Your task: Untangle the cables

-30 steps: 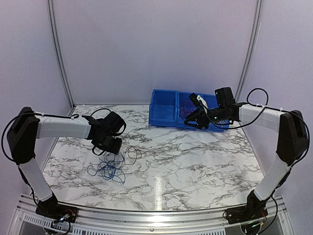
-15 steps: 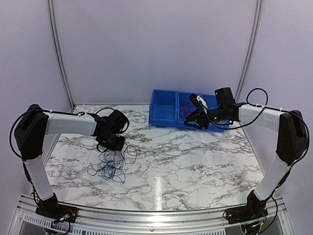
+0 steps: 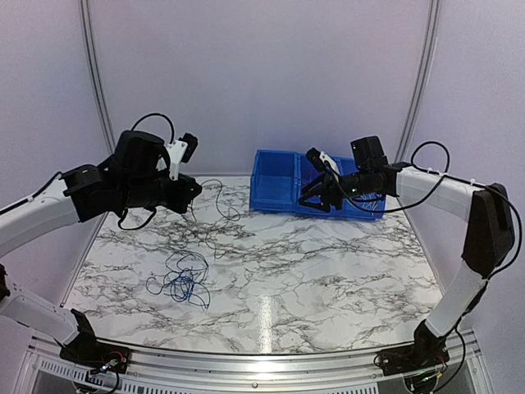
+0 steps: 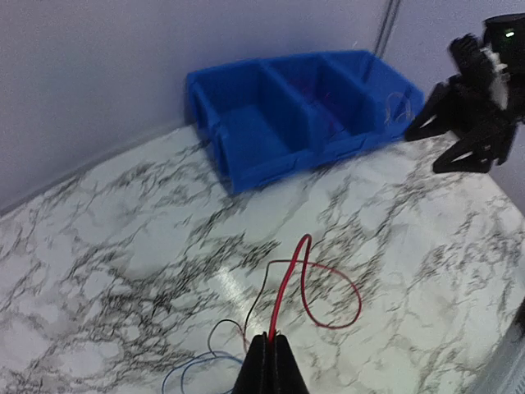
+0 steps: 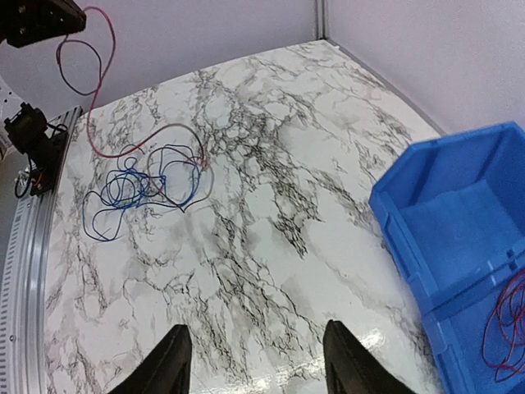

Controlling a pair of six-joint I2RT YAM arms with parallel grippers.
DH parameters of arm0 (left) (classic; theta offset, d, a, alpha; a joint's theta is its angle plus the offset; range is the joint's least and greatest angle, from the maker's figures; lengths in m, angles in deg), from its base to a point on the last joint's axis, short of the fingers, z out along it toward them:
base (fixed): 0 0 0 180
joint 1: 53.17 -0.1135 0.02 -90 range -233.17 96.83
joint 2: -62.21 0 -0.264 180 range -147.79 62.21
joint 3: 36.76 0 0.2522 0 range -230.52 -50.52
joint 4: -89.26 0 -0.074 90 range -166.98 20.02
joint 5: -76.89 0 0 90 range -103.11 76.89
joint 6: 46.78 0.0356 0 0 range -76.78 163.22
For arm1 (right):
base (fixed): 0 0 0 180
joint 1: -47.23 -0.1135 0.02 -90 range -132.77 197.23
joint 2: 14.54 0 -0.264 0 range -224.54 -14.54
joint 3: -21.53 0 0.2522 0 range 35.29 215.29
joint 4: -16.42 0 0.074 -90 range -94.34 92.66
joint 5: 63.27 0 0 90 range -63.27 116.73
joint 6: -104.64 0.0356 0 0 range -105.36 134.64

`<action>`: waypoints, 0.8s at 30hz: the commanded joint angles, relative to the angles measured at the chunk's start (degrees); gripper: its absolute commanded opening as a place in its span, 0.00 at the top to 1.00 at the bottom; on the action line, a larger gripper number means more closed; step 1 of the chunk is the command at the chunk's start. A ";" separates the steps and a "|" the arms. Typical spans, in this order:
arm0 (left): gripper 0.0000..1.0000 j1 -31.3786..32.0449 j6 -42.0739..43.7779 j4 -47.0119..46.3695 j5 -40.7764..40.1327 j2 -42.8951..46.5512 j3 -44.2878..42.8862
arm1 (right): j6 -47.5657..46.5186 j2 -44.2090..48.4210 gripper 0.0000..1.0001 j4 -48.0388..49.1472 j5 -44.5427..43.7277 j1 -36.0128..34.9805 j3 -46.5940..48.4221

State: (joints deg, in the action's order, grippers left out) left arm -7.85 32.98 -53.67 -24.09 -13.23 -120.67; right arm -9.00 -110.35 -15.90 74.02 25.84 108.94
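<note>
Nearest the arm bases, low and left of centre in the overhead view, the cables (image 3: 182, 283) lie on the marble bench (image 3: 328, 271) as a small heap of mostly blue loops. A second ago the left gripper (image 3: 193, 189) was down on that heap with its jaws parted. It has since clenched and swung up and back, and it now hangs high at the left of the frame. The jaws are pinched fully together on a red cable (image 4: 285, 291), which curls away from the tips in a wide loop, its far end trailing toward the heap. A thin dark strand seems to rise beside it, so the red one may not be fully free. Even so, one cable is probably separating from the rest. Further back, right of centre, the right gripper (image 3: 316, 195) hovers at the front edge of the blue bin (image 3: 275, 185). Its jaws have widened a little and stand about half apart, holding and touching nothing. Red loops already lie in the bin's middle compartment.
</note>
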 commanded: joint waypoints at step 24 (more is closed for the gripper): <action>0.99 11.26 1.52 -13.47 11.48 4.33 1.93 | 10.85 0.61 0.20 -3.98 5.49 -22.02 16.29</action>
State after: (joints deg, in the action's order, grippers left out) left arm 2.12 33.84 -65.08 -11.54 -8.18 -119.32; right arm -0.43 -108.73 -20.52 76.34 5.41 126.86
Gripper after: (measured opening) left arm 0.018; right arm 0.825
